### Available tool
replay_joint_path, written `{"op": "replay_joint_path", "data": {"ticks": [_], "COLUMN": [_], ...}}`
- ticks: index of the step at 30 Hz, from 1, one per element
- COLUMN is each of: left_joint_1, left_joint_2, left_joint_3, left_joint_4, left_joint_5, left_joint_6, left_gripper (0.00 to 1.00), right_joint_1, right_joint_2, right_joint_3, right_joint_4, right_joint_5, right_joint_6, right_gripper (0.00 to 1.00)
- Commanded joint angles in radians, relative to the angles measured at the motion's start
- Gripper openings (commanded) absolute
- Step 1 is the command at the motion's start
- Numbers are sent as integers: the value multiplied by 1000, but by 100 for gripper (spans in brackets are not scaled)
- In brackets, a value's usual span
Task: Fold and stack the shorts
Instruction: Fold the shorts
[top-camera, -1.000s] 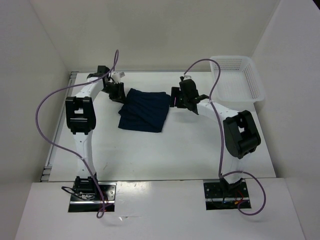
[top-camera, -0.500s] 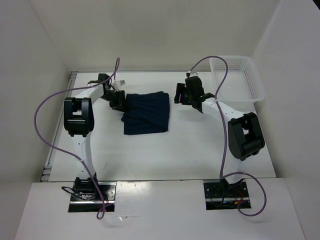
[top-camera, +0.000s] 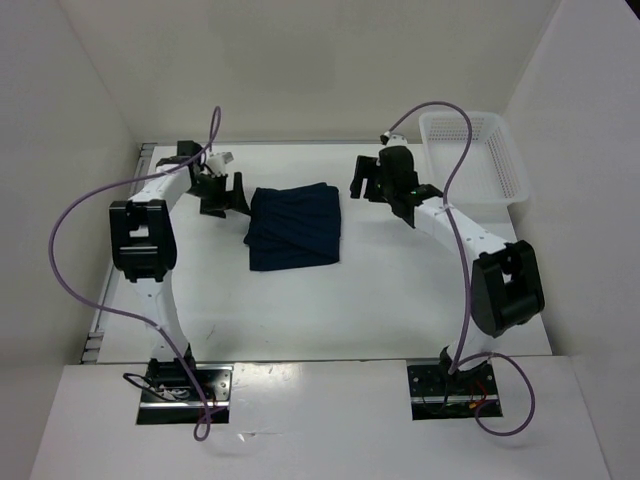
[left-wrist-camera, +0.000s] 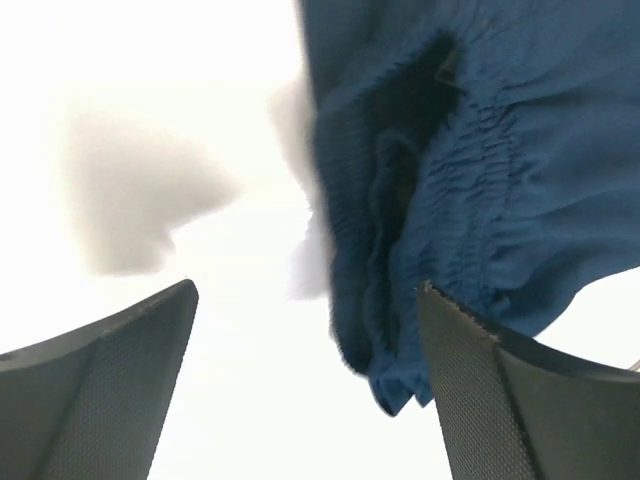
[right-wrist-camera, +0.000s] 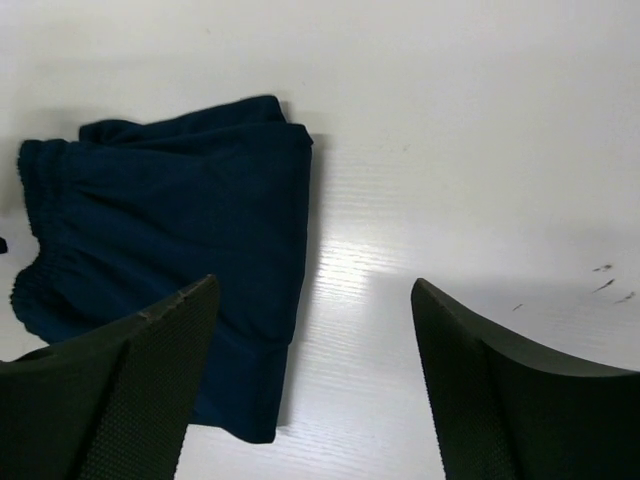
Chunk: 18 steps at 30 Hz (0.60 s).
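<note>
Broadly, the folding looks done. On the table (top-camera: 400, 300) the shorts (top-camera: 295, 225) lie as a compact, roughly square packet toward the far middle, between the two arms. What seems left is the stacking, perhaps into the basket (top-camera: 508, 150) at the far right, though nothing shows where a pile belongs.

The left tool (top-camera: 220, 192) stands wide and empty just beside the packet's left edge. One finger is close by the gathered waistband (left-wrist-camera: 470, 200), and I cannot tell whether it touches. The right tool (top-camera: 372, 185) is likewise wide and empty, near the right edge but apart from it.

Only the top layer shows in full, so the number of layers and how flat the lower ones lie stay hidden. The left wrist view is washed out, blurred, and cuts off most of the cloth. No drawstring can be made out.
</note>
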Motion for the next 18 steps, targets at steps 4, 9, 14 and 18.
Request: {"op": "replay_joint_path", "data": {"ticks": [4,9,14,18], "left_joint_1": [92,157,169,169], "left_joint_2": [-208,-290,-380,-443], "left_joint_3": [44,44,-83,-168], "left_joint_4": [18,45,148,172], "left_joint_5": [9,-127,-426,-434], "left_joint_6": [22,22,22,22], "left_gripper": [100,100,100,100], "right_joint_1": [-23,-95,-153,-216], "right_joint_2": [-144,-200,-250,-302], "right_joint_3": [2,2,-16,-38], "right_joint_4": [-11,-66,-103,-103], "right_joint_5": [80,91,115,115], "right_joint_6": [-18,-18,-42,-64], "right_gripper": [92,100,100,100]}}
